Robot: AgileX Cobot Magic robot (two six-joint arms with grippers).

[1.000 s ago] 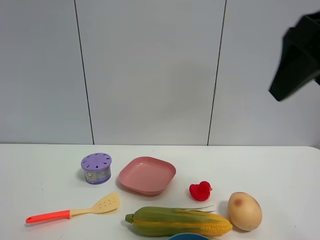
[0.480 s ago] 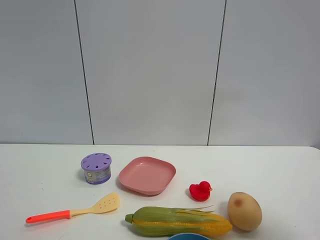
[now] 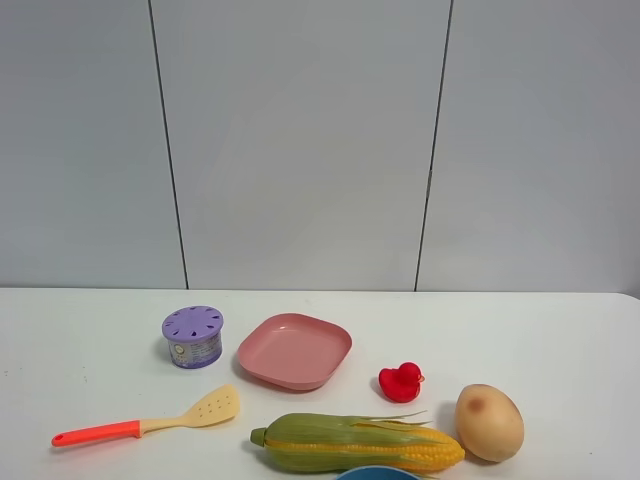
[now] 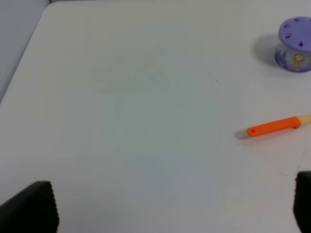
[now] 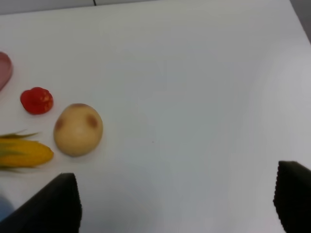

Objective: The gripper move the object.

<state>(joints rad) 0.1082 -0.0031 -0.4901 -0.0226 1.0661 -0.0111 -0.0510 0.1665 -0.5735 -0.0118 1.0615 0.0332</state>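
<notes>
Nearest the camera in the high view, a blue rim (image 3: 375, 472) just shows at the lower edge of the white table (image 3: 80, 340). Right behind it lies an ear of corn (image 3: 355, 443), husk end pointing left, with a potato (image 3: 489, 422) just beside its yellow tip. To the left lies a slotted spatula (image 3: 145, 424) with an orange handle and a cream blade. A little farther back sits a red rubber duck (image 3: 401, 382), and then a pink plate (image 3: 295, 351) near the middle of the table. The object (image 3: 193, 337), a small lilac-lidded canister, stands upright just left of the plate, apart from it and behind the spatula's blade.

Neither arm appears in the high view. In the left wrist view the left gripper (image 4: 175, 206) hangs above bare table with its black fingertips (image 4: 31, 208) spread wide apart, holding nothing; the object (image 4: 295, 44) is well away from it. In the right wrist view the right gripper (image 5: 177, 201) is likewise spread wide and empty, with the potato (image 5: 77, 129) and duck (image 5: 37, 100) off to one side.
</notes>
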